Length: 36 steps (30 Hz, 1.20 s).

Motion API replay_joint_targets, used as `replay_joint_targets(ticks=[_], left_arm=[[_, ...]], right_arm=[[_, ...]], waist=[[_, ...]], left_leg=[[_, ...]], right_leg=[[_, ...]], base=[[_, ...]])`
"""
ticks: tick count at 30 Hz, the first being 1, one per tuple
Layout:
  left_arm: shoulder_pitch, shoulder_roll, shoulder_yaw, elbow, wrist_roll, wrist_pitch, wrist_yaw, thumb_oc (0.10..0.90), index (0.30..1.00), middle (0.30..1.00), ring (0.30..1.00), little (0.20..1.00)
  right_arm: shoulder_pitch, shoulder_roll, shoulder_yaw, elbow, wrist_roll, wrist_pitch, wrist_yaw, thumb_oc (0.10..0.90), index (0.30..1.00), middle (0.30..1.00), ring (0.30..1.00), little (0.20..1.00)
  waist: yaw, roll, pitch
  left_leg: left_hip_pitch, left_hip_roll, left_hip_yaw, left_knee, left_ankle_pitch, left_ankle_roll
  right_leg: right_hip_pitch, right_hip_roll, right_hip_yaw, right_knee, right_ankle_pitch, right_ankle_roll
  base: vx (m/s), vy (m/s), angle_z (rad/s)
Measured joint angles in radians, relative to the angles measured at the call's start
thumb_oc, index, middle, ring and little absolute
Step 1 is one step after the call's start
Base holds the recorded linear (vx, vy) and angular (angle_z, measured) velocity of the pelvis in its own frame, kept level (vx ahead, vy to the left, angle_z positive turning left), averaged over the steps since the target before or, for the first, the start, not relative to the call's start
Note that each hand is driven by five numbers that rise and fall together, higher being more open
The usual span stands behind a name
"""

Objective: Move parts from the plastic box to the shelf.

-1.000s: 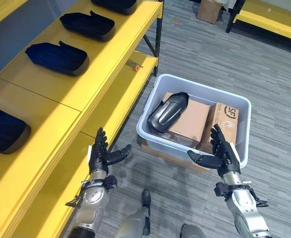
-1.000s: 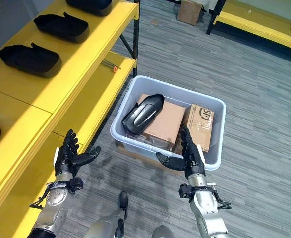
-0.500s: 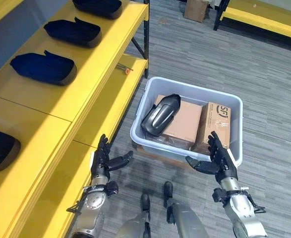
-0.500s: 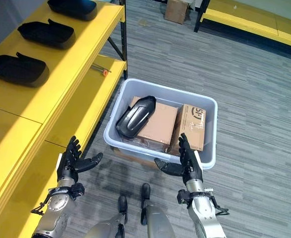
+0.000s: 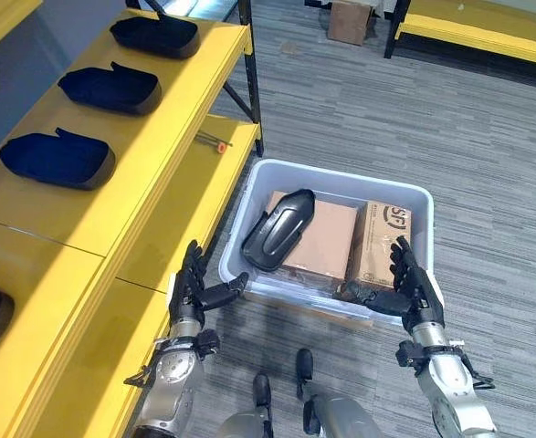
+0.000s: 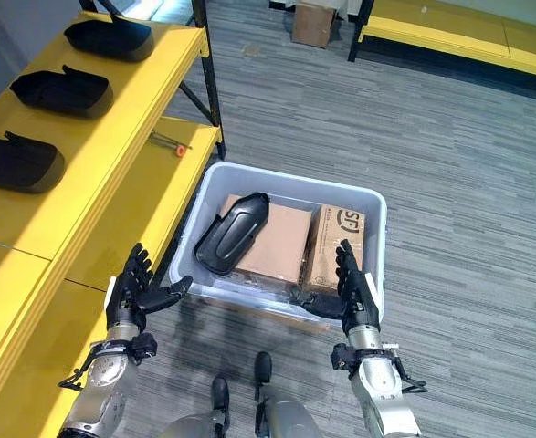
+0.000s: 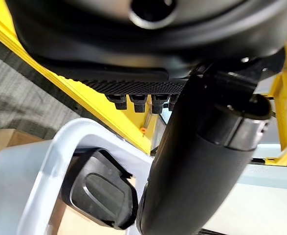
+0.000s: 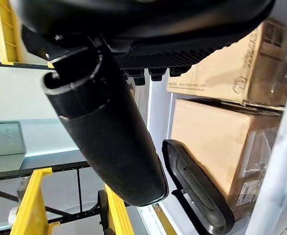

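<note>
A pale grey plastic box stands on the floor beside the yellow shelf. Inside it a black shell-shaped part lies on a cardboard carton, with a second carton to its right. Four more black parts rest on the shelf's upper board. My left hand hovers open at the box's near left corner, thumb toward the rim. My right hand is open at the near right corner, its thumb over the rim by the second carton. Neither hand holds anything.
An orange-tipped tool lies on the lower shelf board. A black shelf post stands just behind the box. A cardboard box and another yellow rack are far across the grey floor.
The whole view has shifted as the camera moved toward the box. Both hands now sit closer to the box's near corners, the right thumb over the rim; both stay open.
</note>
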Motion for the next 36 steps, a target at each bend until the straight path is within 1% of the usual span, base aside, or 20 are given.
replay_joint_targets(ticks=[1, 2, 3, 4, 5, 6, 7, 8, 9, 10, 13, 16, 17, 18, 20, 22, 27, 32, 35, 36], left_arm=[[0.012, -0.009, -0.006, 0.0, 0.0, 0.0, 0.002, 0.9, 1.0, 1.0, 1.0, 1.0], [0.02, -0.015, -0.006, 0.0, -0.001, -0.001, 0.003, 0.9, 1.0, 1.0, 1.0, 1.0], [0.019, -0.017, -0.006, 0.004, -0.001, -0.001, 0.003, 0.9, 1.0, 1.0, 1.0, 1.0], [0.012, -0.026, -0.006, 0.019, -0.001, -0.001, 0.003, 0.9, 1.0, 1.0, 1.0, 1.0], [0.005, -0.04, -0.005, 0.024, -0.001, -0.001, 0.002, 0.9, 1.0, 1.0, 1.0, 1.0], [-0.002, -0.028, -0.004, 0.008, 0.001, -0.015, 0.0, 0.9, 1.0, 1.0, 1.0, 1.0], [-0.019, -0.034, -0.007, 0.017, -0.001, 0.0, -0.003, 0.9, 1.0, 1.0, 1.0, 1.0], [-0.021, -0.034, -0.007, 0.018, -0.001, 0.001, -0.006, 0.9, 1.0, 1.0, 1.0, 1.0], [-0.02, -0.034, -0.008, 0.02, -0.001, 0.001, -0.012, 0.9, 1.0, 1.0, 1.0, 1.0], [-0.013, -0.034, -0.006, 0.02, -0.001, 0.001, -0.012, 0.9, 1.0, 1.0, 1.0, 1.0], [-0.003, -0.034, -0.01, 0.017, 0.0, 0.0, -0.017, 0.9, 1.0, 1.0, 1.0, 1.0], [-0.005, -0.033, -0.013, -0.012, 0.0, -0.002, -0.018, 0.9, 1.0, 1.0, 1.0, 1.0], [-0.002, -0.035, -0.016, -0.013, -0.001, -0.002, -0.017, 0.9, 1.0, 1.0, 1.0, 1.0], [-0.008, -0.033, -0.016, -0.011, -0.001, -0.001, -0.017, 0.9, 1.0, 1.0, 1.0, 1.0], [-0.006, -0.033, -0.015, -0.012, -0.001, -0.001, -0.015, 0.9, 1.0, 1.0, 1.0, 1.0], [-0.007, -0.031, -0.013, -0.016, -0.001, -0.001, -0.014, 0.9, 1.0, 1.0, 1.0, 1.0], [-0.008, -0.024, 0.019, -0.049, -0.001, -0.003, -0.011, 0.9, 1.0, 1.0, 1.0, 1.0], [-0.015, 0.001, 0.033, -0.052, -0.001, -0.005, -0.01, 0.9, 1.0, 1.0, 1.0, 1.0], [-0.031, 0.016, 0.03, -0.063, -0.002, -0.006, -0.013, 0.9, 1.0, 1.0, 1.0, 1.0], [-0.032, 0.016, 0.03, -0.066, -0.002, -0.006, -0.015, 0.9, 1.0, 1.0, 1.0, 1.0]], right_arm=[[0.0, -0.012, 0.001, 0.0, 0.0, -0.001, 0.002, 0.9, 1.0, 1.0, 1.0, 1.0], [-0.002, -0.013, 0.001, -0.002, -0.001, -0.004, 0.003, 0.9, 1.0, 1.0, 1.0, 1.0], [-0.003, -0.012, 0.002, -0.001, -0.002, -0.008, 0.002, 0.9, 1.0, 1.0, 1.0, 1.0], [-0.006, -0.008, 0.001, 0.003, -0.001, -0.009, 0.0, 0.9, 1.0, 1.0, 1.0, 1.0], [-0.005, -0.012, 0.0, 0.002, -0.001, -0.01, -0.004, 0.9, 1.0, 1.0, 1.0, 1.0], [-0.005, -0.011, -0.003, -0.008, -0.002, -0.019, -0.006, 0.9, 1.0, 1.0, 1.0, 1.0], [-0.011, -0.013, -0.008, -0.001, -0.002, -0.019, -0.014, 0.9, 1.0, 1.0, 1.0, 1.0], [-0.009, -0.013, -0.014, -0.001, -0.002, -0.019, -0.019, 0.9, 1.0, 1.0, 1.0, 1.0], [-0.009, -0.013, -0.033, -0.001, -0.002, -0.019, -0.022, 0.9, 1.0, 1.0, 1.0, 1.0], [-0.011, -0.015, -0.039, -0.001, -0.002, -0.019, -0.022, 0.9, 1.0, 1.0, 1.0, 1.0], [0.004, -0.022, -0.039, -0.002, -0.004, -0.022, -0.032, 0.9, 1.0, 1.0, 1.0, 1.0], [0.005, -0.036, -0.038, -0.015, -0.026, -0.021, -0.041, 0.9, 1.0, 1.0, 1.0, 1.0], [0.004, -0.046, -0.039, -0.023, -0.027, -0.021, -0.04, 0.9, 1.0, 1.0, 1.0, 1.0], [0.001, -0.043, -0.038, -0.027, -0.038, -0.021, -0.041, 0.9, 1.0, 1.0, 1.0, 1.0], [0.002, -0.049, -0.038, -0.044, -0.066, -0.021, -0.04, 0.9, 1.0, 1.0, 1.0, 1.0], [-0.002, -0.049, -0.038, -0.045, -0.074, -0.021, -0.04, 0.9, 1.0, 1.0, 1.0, 1.0], [-0.036, -0.116, -0.041, -0.048, -0.178, -0.019, -0.042, 0.9, 1.0, 1.0, 1.0, 1.0], [-0.119, -0.192, -0.049, -0.044, -0.241, -0.019, -0.061, 0.9, 1.0, 1.0, 1.0, 1.0], [-0.21, -0.336, -0.055, -0.04, -0.346, -0.012, -0.063, 0.9, 1.0, 1.0, 1.0, 1.0], [-0.218, -0.354, -0.063, -0.04, -0.36, -0.012, -0.063, 0.9, 1.0, 1.0, 1.0, 1.0]], waist=[[0.025, 0.009, 0.003], [0.039, 0.013, 0.005], [0.029, 0.009, 0.011], [0.015, 0.034, 0.002], [0.025, 0.058, -0.007], [0.024, 0.029, 0.004], [0.019, 0.037, 0.021], [0.018, 0.031, 0.024], [0.026, 0.028, 0.025], [0.026, 0.031, 0.024], [0.012, 0.051, 0.024], [0.006, 0.068, 0.026], [0.007, 0.089, 0.029], [0.01, 0.087, 0.034], [0.025, 0.086, 0.036], [0.024, 0.087, 0.037], [0.045, 0.062, 0.054], [0.053, 0.031, 0.075], [0.073, 0.012, 0.107], [0.077, 0.009, 0.11]], left_leg=[[-0.071, -0.009, -0.056, 0.177, -0.018, -0.019], [-0.079, -0.009, -0.087, 0.199, -0.042, -0.02], [-0.085, 0.011, -0.093, 0.18, -0.055, -0.013], [-0.082, 0.044, -0.114, 0.09, -0.048, -0.013], [-0.067, 0.111, -0.117, -0.032, -0.04, -0.003], [-0.052, 0.172, -0.16, -0.136, -0.014, -0.049], [-0.037, 0.238, -0.223, -0.249, 0.016, -0.06], [-0.034, 0.252, -0.228, -0.297, 0.033, -0.053], [-0.029, 0.252, -0.218, -0.335, 0.054, -0.054], [-0.008, 0.246, -0.171, -0.339, 0.063, -0.058], [0.046, 0.236, -0.104, -0.357, 0.075, -0.074], [0.082, 0.201, -0.051, -0.402, 0.1, -0.043], [0.1, 0.205, -0.033, -0.402, 0.123, -0.036], [0.094, 0.19, -0.026, -0.401, 0.133, -0.051], [0.09, 0.154, 0.014, -0.401, 0.123, -0.028], [0.075, 0.122, 0.016, -0.401, 0.116, -0.005], [0.023, 0.077, 0.017, -0.401, 0.118, 0.031], [-0.001, 0.073, -0.005, -0.401, 0.12, 0.033], [-0.014, 0.075, -0.017, -0.401, 0.125, 0.031], [-0.015, 0.075, -0.018, -0.401, 0.125, 0.03]], right_leg=[[0.0, -0.001, 0.02, 0.03, -0.015, -0.018], [0.004, 0.003, 0.024, 0.037, -0.021, -0.017], [0.01, 0.0, 0.031, 0.026, -0.031, -0.003], [0.023, 0.018, 0.022, 0.006, -0.066, 0.053], [-0.019, 0.054, 0.029, 0.084, -0.109, 0.038], [-0.06, 0.049, 0.064, 0.232, -0.148, -0.039], [-0.064, 0.071, 0.07, 0.238, -0.152, -0.013], [-0.062, 0.073, 0.083, 0.212, -0.141, 0.011], [-0.052, 0.063, 0.094, 0.156, -0.13, 0.029], [-0.04, 0.062, 0.099, 0.129, -0.094, 0.05], [0.01, 0.071, 0.097, 0.06, -0.049, 0.006], [0.012, 0.073, 0.112, -0.004, -0.014, 0.024], [0.012, 0.083, 0.119, -0.014, -0.005, 0.023], [0.006, 0.067, 0.134, -0.018, 0.004, 0.037], [-0.006, 0.03, 0.162, -0.031, 0.015, 0.06], [-0.009, -0.004, 0.163, -0.049, 0.019, 0.085], [-0.041, -0.051, 0.162, -0.081, 0.039, 0.12], [-0.055, -0.054, 0.143, -0.081, 0.037, 0.123], [-0.061, -0.052, 0.126, -0.081, 0.037, 0.123], [-0.062, -0.052, 0.124, -0.081, 0.037, 0.123]], base=[[0.09, 0.027, -0.38], [0.14, 0.077, -0.54], [0.13, 0.077, -0.2], [0.11, 0.082, -0.09], [0.08, 0.066, -0.19], [0.11, 0.115, -0.43], [0.1, 0.124, -0.37], [0.14, 0.212, -0.48], [0.13, 0.234, -0.59], [0.1, 0.184, -0.65], [0.08, 0.192, -0.21], [0.06, 0.189, -0.08], [0.04, 0.176, -0.23], [0.04, 0.178, -0.34], [0.03, 0.141, -0.29], [0.02, 0.095, 0.02], [0.0, 0.051, 0.08], [-0.01, -0.004, 0.13], [-0.02, -0.039, 0.11], [-0.03, -0.042, 0.23]])
